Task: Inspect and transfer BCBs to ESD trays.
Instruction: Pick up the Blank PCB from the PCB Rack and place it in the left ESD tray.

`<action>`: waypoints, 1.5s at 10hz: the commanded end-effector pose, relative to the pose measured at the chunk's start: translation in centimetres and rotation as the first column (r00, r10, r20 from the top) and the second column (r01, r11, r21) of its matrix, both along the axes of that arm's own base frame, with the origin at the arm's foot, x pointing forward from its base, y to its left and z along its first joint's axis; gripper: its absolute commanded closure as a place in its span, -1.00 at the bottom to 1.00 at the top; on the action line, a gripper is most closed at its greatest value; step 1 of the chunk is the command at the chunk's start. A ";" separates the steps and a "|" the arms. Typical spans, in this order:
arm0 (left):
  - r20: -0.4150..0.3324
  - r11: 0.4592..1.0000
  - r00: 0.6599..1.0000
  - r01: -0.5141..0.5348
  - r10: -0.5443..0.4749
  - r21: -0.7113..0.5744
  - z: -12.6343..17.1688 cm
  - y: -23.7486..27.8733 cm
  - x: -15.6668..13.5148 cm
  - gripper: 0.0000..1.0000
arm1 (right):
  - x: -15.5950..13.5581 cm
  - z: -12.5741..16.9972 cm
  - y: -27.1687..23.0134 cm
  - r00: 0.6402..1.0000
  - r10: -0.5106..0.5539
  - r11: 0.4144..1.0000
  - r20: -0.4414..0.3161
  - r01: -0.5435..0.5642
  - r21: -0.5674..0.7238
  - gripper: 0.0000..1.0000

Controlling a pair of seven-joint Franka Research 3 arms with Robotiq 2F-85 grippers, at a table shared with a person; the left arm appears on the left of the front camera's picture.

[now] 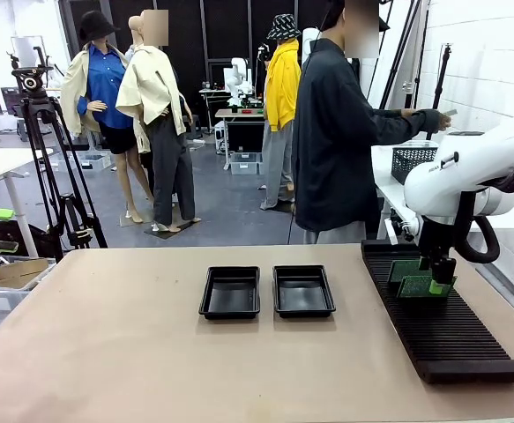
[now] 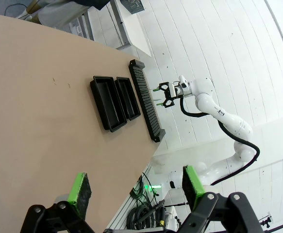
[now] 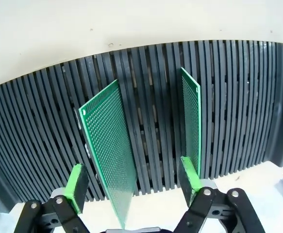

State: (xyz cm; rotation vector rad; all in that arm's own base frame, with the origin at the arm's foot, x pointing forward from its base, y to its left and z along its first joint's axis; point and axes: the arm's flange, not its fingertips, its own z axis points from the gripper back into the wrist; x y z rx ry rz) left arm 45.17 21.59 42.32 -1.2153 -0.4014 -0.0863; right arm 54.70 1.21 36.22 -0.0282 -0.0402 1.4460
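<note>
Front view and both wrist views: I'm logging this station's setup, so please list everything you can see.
BCBs: two, green, standing on edge in the rack's slots.
ESD trays: two, black, side by side mid-table, nothing in them.
rack: one, black, ribbed, along the table's right side.
table: one, tan.
mesh basket: one, dark, behind the table, right.
tripod: one, black, far left.
person: one, dark jacket, far side, turned towards the basket.
left gripper: one, black, green pads, fingers open, above the table.
right gripper: one, same colours, fingers open either side of one BCB.
</note>
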 end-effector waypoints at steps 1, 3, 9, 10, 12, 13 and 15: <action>-0.015 1.000 1.000 -0.009 0.009 0.003 0.2 0.0 -0.1 -1.00 | -0.5 -0.3 -0.3 1.000 0.004 1.000 0.026 -0.004 0.016 -0.58; -0.015 1.000 1.000 -0.009 0.009 0.003 0.2 0.0 -0.1 -1.00 | -0.5 -0.2 -0.5 0.999 0.000 1.000 0.032 -0.001 0.014 -0.27; -0.015 1.000 1.000 -0.009 0.009 0.003 0.2 0.0 -0.1 -1.00 | -0.5 -0.3 -0.7 1.000 0.005 1.000 0.028 -0.006 0.012 0.67; -0.015 1.000 1.000 -0.009 0.009 0.003 0.2 0.0 -0.1 -1.00 | -0.5 -0.3 -0.7 1.000 0.006 1.000 0.028 -0.006 0.007 0.83; -0.015 1.000 1.000 -0.009 0.009 0.003 0.2 0.0 -0.1 -1.00 | -0.4 -0.2 -0.6 1.000 0.011 1.000 0.021 -0.011 0.006 1.00; -0.015 1.000 1.000 -0.009 0.009 0.003 0.2 0.0 -0.1 -1.00 | -0.4 -0.2 -0.6 1.000 0.012 1.000 0.012 -0.012 0.007 1.00; -0.015 1.000 1.000 -0.009 0.009 0.003 0.2 0.0 -0.1 -1.00 | -0.2 -0.2 -0.5 1.000 0.013 1.000 -0.001 -0.013 0.006 1.00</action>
